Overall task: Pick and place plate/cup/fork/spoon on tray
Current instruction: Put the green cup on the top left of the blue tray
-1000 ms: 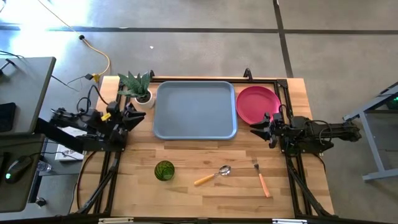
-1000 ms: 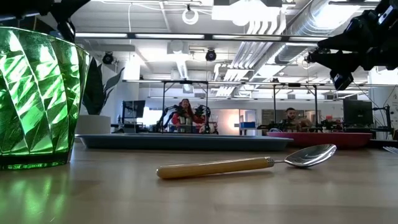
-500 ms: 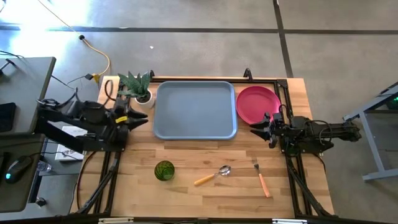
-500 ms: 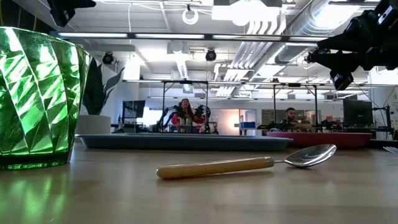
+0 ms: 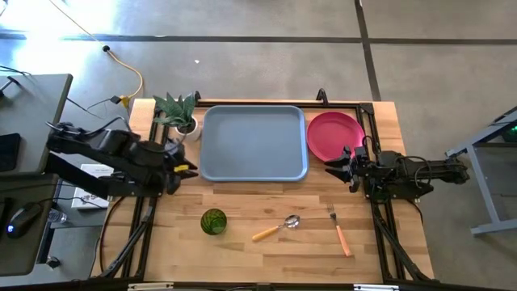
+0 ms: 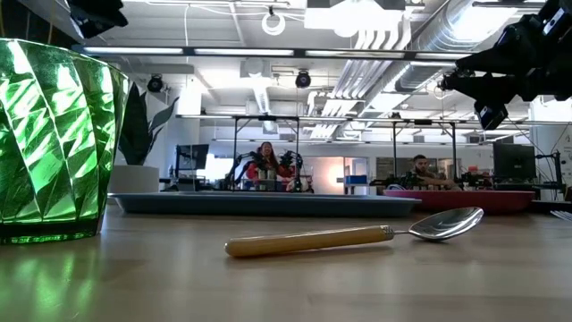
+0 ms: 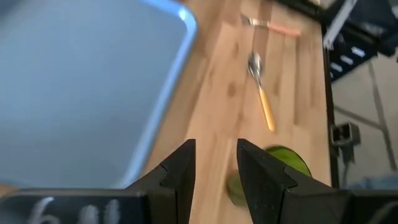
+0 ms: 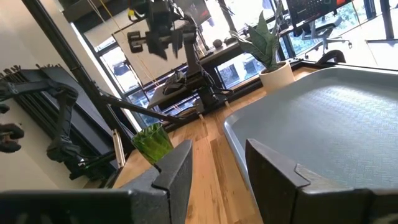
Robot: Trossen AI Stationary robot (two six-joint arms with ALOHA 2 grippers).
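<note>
Since the tray [image 5: 254, 143] holds nothing at all, the task looks barely begun: all four pieces lie on the bare table [image 5: 242, 250], so four pick-and-place moves are left. The plate [image 5: 334, 135] sits flat just beside the tray's right edge, pink-red and round. The cup [image 5: 213, 221], dark green with a faceted wall (it fills the near corner of the low view), stands upright in front of the tray toward its left end. The spoon [image 5: 277, 228] lies to the right of the cup, orange handle pointing toward the cup, shiny bowl up. The fork [image 5: 338, 229] lies farther right, well apart from the spoon, tines toward the tray.

The left gripper [image 5: 181, 169] hovers by the tray's left front corner, fingers parted and grasping nothing; its wrist view looks down toward the cup, which I judge to be its likely first target. The right gripper [image 5: 335, 167] hangs just in front of the plate, fingers likewise spread and empty.
</note>
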